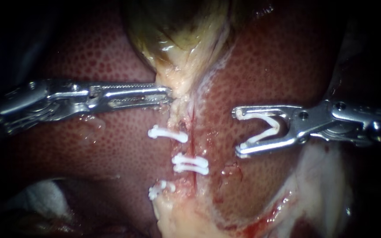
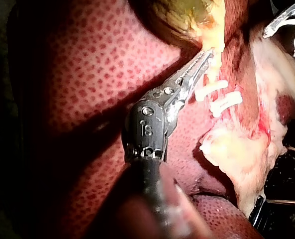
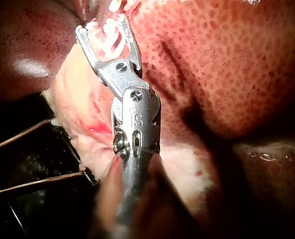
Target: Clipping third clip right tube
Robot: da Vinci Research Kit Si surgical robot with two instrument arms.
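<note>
My right instrument (image 1: 238, 132) comes in from the right, its jaws spread wide around a white V-shaped clip (image 1: 265, 128) seated between them. It hangs over the liver, to the right of the tissue strand and apart from it. A thin red tube (image 1: 193, 128) runs down the pale strand under the gallbladder (image 1: 177, 26). White clips cross the strand: one upper (image 1: 168, 134), a pair in the middle (image 1: 191, 163), a cluster lower (image 1: 159, 189) at its left edge. My left instrument (image 1: 167, 94) is shut on the pale tissue just under the gallbladder. The right wrist view shows the loaded clip (image 3: 110, 40) in the jaws.
Mottled red liver (image 1: 270, 66) surrounds the strand on both sides. Pale fatty tissue (image 1: 323, 185) with some blood lies at the lower right. White gauze (image 1: 36, 194) shows at the lower left. Dark bench and thin wires (image 3: 23, 134) lie beside the specimen.
</note>
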